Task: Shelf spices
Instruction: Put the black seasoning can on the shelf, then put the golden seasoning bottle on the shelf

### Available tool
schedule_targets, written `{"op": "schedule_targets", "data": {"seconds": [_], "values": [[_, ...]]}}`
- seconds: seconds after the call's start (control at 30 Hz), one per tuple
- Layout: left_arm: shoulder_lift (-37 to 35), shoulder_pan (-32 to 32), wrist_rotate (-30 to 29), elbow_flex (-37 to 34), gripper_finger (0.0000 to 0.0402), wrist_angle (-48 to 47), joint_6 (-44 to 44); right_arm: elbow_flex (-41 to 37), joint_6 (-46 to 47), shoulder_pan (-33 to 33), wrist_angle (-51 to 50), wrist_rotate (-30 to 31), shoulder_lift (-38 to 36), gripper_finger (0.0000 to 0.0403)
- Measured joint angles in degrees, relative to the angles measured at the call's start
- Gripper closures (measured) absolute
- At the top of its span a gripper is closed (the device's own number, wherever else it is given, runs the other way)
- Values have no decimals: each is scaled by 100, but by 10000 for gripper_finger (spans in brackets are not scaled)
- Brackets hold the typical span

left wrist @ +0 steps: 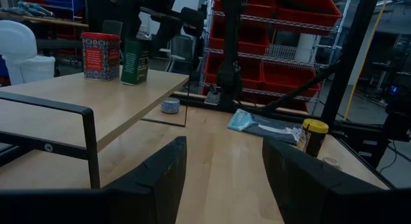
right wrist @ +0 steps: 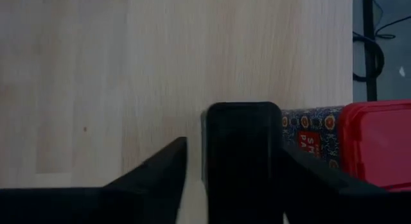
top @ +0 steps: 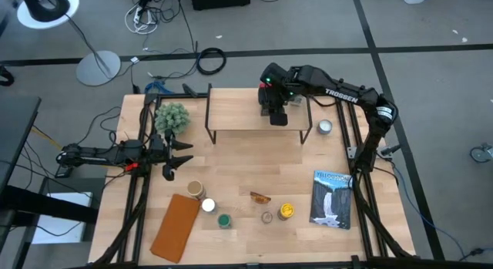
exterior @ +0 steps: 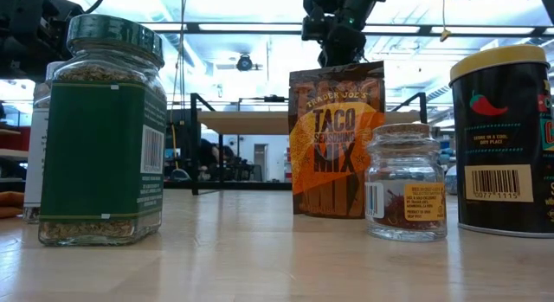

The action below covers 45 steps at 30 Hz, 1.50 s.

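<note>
Spices: your right gripper (right wrist: 232,176) sits upper-center over shelf (top: 239,111), fingers spread either side of black box (right wrist: 243,153), red tin (right wrist: 376,144) beside. Left gripper (left wrist: 221,179) open, mid-left.

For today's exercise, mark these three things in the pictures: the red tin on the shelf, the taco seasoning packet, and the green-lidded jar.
red tin (left wrist: 101,55): left wrist view, middle of its patterned side.
taco seasoning packet (exterior: 335,142): low view, centre of its orange label.
green-lidded jar (exterior: 102,138): low view, middle of its green label.
</note>
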Motion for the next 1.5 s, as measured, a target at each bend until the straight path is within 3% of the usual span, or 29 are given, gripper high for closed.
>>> {"op": "schedule_targets", "data": {"seconds": [0.2, 0.7, 1.17, 1.37, 1.5], "values": [[0, 0, 0, 2, 193, 0, 0, 0, 59, 9, 9, -4, 0, 137], [0, -2, 52, 1, 193, -24, 0, 21, 20, 20, 10, 472, 0, 153], [0, -2, 50, 2, 193, -48, 0, 1734, 430, 317, -687, 772, -11, 154], [1, -2, 48, 2, 193, -24, 0, 2162, 1305, 755, -1033, 780, -15, 179], [0, -2, 46, 0, 193, 0, -172, 2040, 1465, 1180, -961, 748, 16, 250]]}}
